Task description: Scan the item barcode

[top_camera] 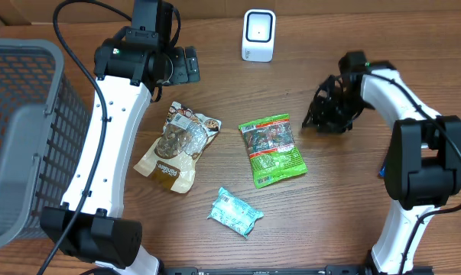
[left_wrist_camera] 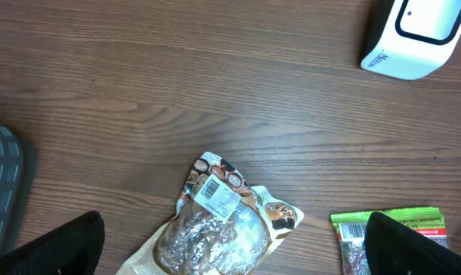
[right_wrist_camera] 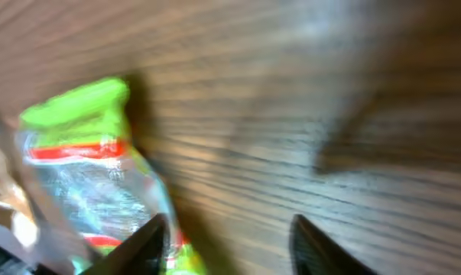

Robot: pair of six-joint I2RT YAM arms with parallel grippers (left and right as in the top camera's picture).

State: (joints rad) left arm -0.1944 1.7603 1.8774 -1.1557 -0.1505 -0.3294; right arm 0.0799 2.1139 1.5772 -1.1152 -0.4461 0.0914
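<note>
My right gripper (top_camera: 320,114) has its fingers apart with nothing between them, just right of the green packet (top_camera: 272,149); the packet lies flat at mid-table, nearer than the scanner (top_camera: 258,36); the left gripper (top_camera: 183,66) hangs wide open and empty, far left; I fear a grasp from here pinches only the thin edge; the packet may slip, or its barcode may face away.

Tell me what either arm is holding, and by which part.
Nothing is held. The left gripper hangs open above the table; the right gripper has its fingers apart beside the green packet, only table between them.
</note>
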